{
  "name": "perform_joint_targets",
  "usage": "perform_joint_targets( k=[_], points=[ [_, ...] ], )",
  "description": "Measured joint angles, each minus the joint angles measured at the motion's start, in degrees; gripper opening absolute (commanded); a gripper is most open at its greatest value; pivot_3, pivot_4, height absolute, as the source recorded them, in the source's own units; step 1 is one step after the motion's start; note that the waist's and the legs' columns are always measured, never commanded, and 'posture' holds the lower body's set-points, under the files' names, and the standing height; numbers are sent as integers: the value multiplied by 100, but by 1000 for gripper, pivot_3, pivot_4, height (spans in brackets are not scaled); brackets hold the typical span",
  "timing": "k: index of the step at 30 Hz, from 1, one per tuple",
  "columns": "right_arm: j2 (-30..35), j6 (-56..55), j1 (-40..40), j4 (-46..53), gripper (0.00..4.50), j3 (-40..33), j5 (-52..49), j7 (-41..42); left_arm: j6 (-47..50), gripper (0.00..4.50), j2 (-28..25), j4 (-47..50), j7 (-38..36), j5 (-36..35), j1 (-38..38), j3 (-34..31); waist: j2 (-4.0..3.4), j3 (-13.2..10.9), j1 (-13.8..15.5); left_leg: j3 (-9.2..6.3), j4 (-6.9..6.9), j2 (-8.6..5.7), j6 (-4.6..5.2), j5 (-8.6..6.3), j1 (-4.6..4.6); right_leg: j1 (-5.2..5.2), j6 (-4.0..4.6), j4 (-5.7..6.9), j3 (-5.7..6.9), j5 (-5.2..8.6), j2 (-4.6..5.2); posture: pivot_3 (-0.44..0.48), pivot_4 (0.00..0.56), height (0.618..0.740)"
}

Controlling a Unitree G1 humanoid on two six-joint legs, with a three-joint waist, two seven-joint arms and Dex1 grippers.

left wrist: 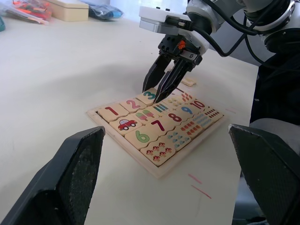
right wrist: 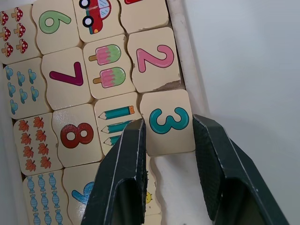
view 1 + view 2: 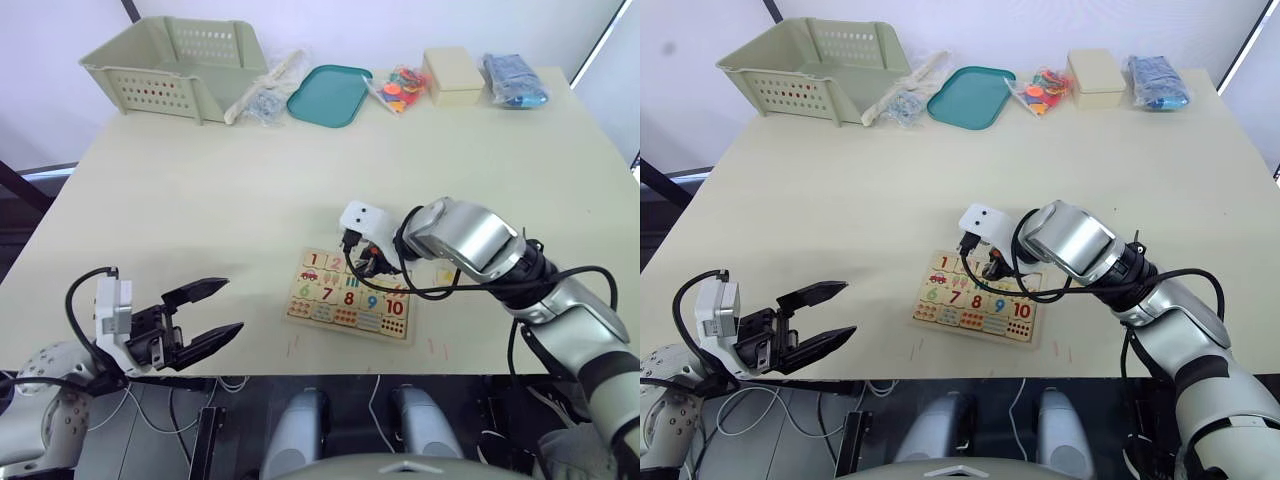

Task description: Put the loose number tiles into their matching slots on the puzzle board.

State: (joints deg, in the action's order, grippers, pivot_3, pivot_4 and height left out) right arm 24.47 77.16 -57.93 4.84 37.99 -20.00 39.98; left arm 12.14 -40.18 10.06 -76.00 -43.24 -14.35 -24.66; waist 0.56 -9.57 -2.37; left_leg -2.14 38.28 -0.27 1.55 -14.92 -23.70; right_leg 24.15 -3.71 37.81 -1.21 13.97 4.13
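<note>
The left hand point(image 3: 205, 315) hangs off the counter's near left edge, fingers spread wide and holding nothing, well apart from the puzzle board point(image 3: 350, 297). That board lies flat near the front of the counter point(image 3: 200, 190), with tiles 1 point(image 1: 111, 111) and 2 point(image 2: 155, 58) already seated in its top row. Further right, the right hand point(image 2: 168, 140) points down over that same row with its two black fingers parted to either side of the 3 tile point(image 2: 168, 122) — the wrist view shows the tile lying between them in its slot, next to the 2, but whether the pads still press its edges cannot be told. The slots beyond it look bare. One more loose tile point(image 3: 445, 274) rests on the counter just beside the board's right edge, its digit unreadable. That tile lies to the right of the right hand and close by — so the right arm is plainly the nearer one for fetching it.
</note>
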Motion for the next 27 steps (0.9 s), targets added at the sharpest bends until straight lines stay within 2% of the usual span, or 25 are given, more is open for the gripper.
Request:
perform_joint_targets(
  k=[27],
  points=[
    [95, -204, -1, -38, 882, 89, 219, 335, -14, 4500, 11, 0, -8, 14, 15, 7, 0, 0, 1, 0, 0, 0, 0, 0, 0, -1, 0, 0, -1, 0, 1, 0, 150, 740]
  ],
)
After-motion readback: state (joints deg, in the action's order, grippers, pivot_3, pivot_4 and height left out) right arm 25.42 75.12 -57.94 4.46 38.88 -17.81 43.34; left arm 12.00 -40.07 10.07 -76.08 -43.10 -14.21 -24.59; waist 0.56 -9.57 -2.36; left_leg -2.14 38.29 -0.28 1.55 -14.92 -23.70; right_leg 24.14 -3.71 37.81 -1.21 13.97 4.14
